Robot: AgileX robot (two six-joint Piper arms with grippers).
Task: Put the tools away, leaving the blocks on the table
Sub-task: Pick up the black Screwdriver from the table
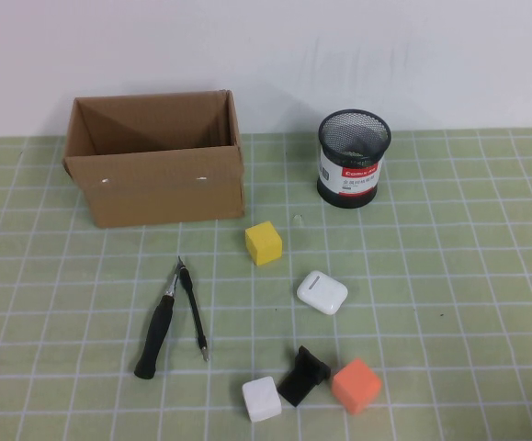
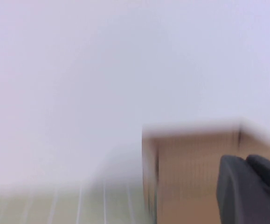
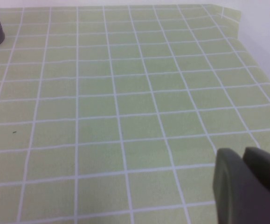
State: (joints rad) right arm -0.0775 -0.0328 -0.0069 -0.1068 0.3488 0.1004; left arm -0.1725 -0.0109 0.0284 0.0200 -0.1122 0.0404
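Left pincer (image 2: 251,186): closed, empty, out of the high view; its wrist view shows it raised, facing the cardboard box (image 1: 155,170) and the wall behind.

Right pincer (image 3: 249,184): closed, empty, out of the high view; held above bare green mat to the robot's right, with the foot of the mesh pen cup (image 1: 355,158) at the frame's edge.

Step in hand, as judged: first pick-up not yet begun. The screwdriver (image 1: 160,322) lies nearest the left arm's side. Its black handle is the sound place to grip, across its width. The thin black rod-like tool (image 1: 193,312) meets the screwdriver at the tips, so the lift should go straight up to avoid dragging the rod along. The pincer must open before descending.

Tools, count two in view: one screwdriver and one rod, both in front of the box on the desk (image 1: 449,276). No scissors visible on the mat; whether they lie in a container cannot be told.

Blocks, count three: yellow block (image 1: 264,243) just right of the box's front corner; white block (image 1: 262,400) and orange block (image 1: 356,385) at the near edge, with one small black angular piece (image 1: 302,375) between them.

Other: one white glossy case (image 1: 322,292); one box; one cup.
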